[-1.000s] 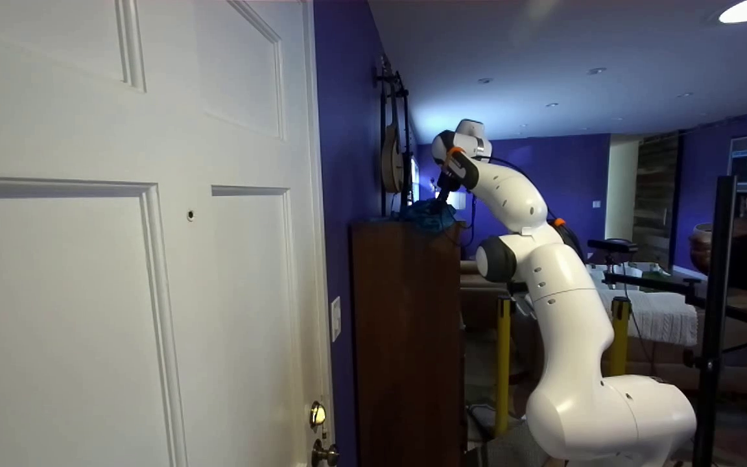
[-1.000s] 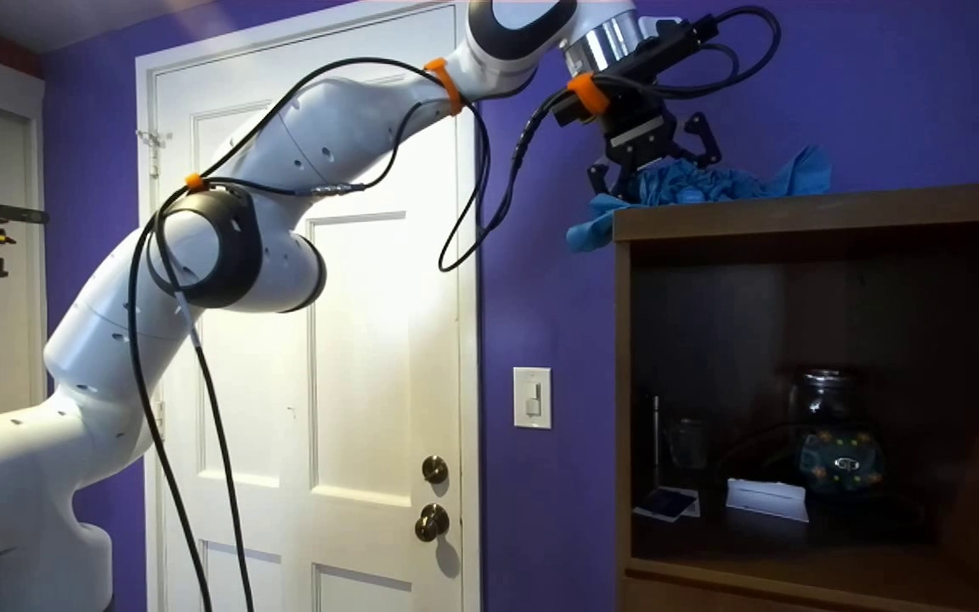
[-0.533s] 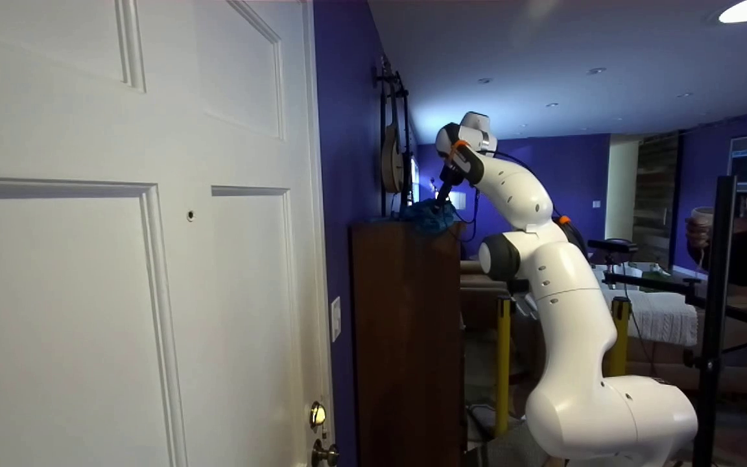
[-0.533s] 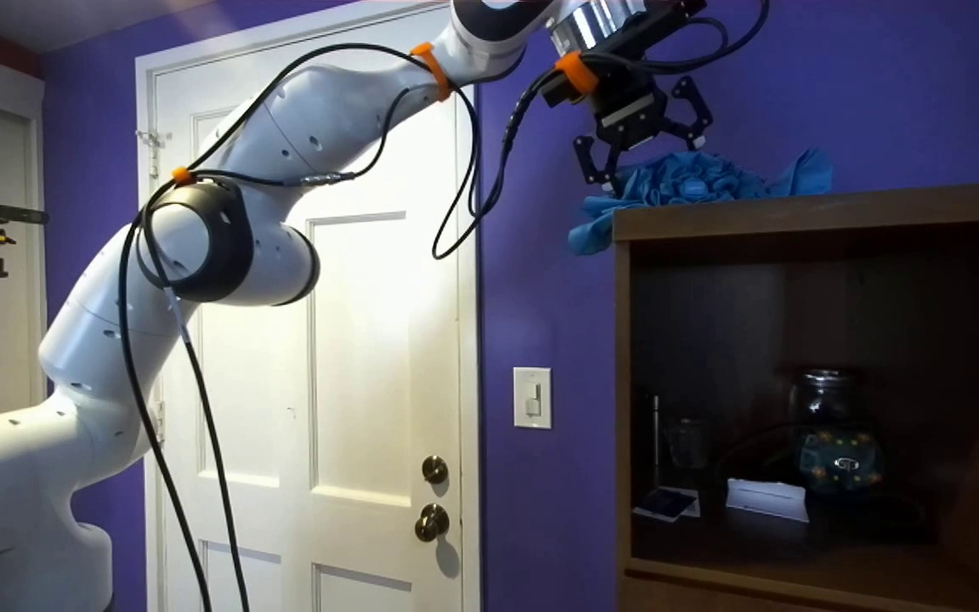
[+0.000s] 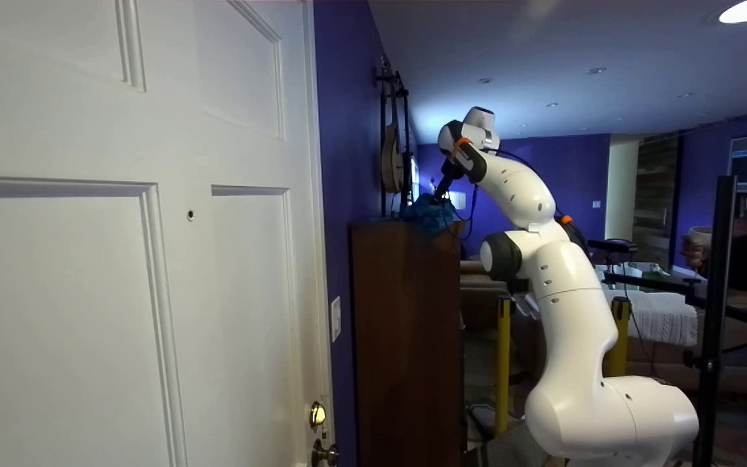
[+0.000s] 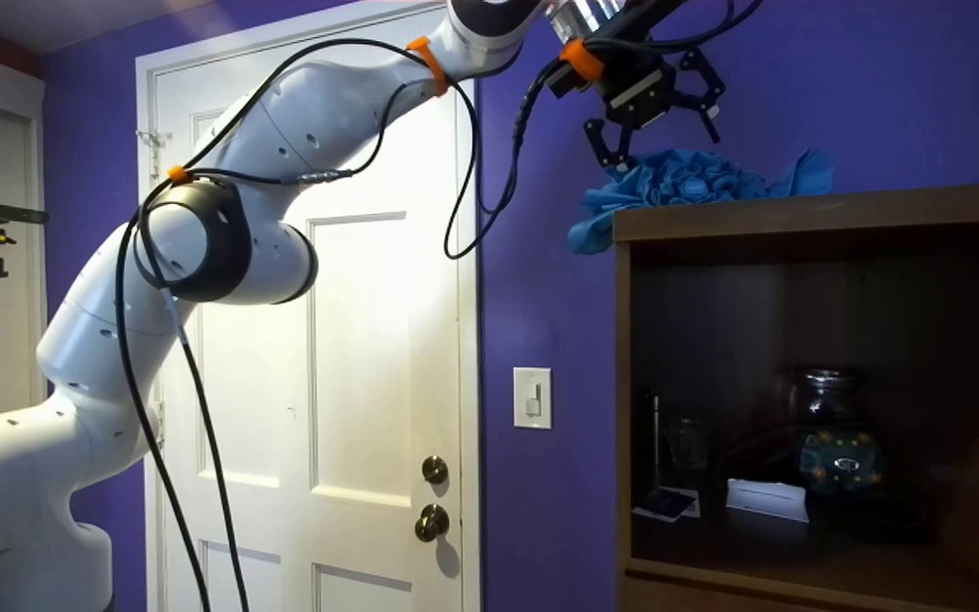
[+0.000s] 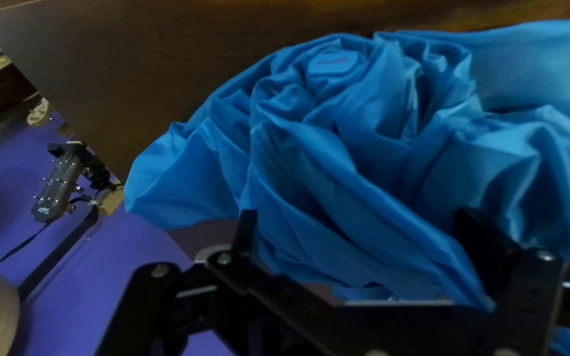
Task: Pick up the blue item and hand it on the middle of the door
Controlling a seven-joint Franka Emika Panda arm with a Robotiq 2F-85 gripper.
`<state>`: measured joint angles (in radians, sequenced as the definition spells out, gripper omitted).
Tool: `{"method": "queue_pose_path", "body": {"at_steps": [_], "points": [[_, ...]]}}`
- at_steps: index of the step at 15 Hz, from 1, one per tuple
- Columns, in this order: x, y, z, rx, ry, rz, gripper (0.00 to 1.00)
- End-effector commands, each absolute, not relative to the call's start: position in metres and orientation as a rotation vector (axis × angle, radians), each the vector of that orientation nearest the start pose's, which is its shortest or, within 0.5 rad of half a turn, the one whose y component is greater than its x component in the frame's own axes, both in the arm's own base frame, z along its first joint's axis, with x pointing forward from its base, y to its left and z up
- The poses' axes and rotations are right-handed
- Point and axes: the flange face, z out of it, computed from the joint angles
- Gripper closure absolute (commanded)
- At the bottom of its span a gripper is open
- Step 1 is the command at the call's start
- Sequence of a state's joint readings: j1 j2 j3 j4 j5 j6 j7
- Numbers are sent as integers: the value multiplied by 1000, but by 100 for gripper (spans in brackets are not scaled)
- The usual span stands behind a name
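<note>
Blue cloth [image 6: 698, 178], loosely bunched, lay atop the brown cabinet [image 6: 829, 212], one end drooping past its edge; in the wrist view it was cut off at the right side. Gripper [image 6: 669, 151], black, stood just above, jaws spread apart and clasping nothing; whether a fingertip touched the folds could not be told. White door [image 6: 362, 357], panelled, was partly hidden behind the robot arm [image 6: 328, 102] in an exterior view. Jar [image 6: 825, 395], inside the cabinet, was hard to make out in shadow.
</note>
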<state>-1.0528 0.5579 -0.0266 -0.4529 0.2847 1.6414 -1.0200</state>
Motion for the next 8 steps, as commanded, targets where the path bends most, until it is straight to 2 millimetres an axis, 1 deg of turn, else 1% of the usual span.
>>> {"method": "queue_pose_path", "body": {"at_steps": [1, 4, 5, 8], "points": [[353, -566, 790, -3392, 44, -1055, 0], [363, -572, 772, -3356, 66, -1012, 0], [366, -571, 764, -3344, 42, -962, 0], [371, -573, 751, -3336, 17, -891, 0]]}}
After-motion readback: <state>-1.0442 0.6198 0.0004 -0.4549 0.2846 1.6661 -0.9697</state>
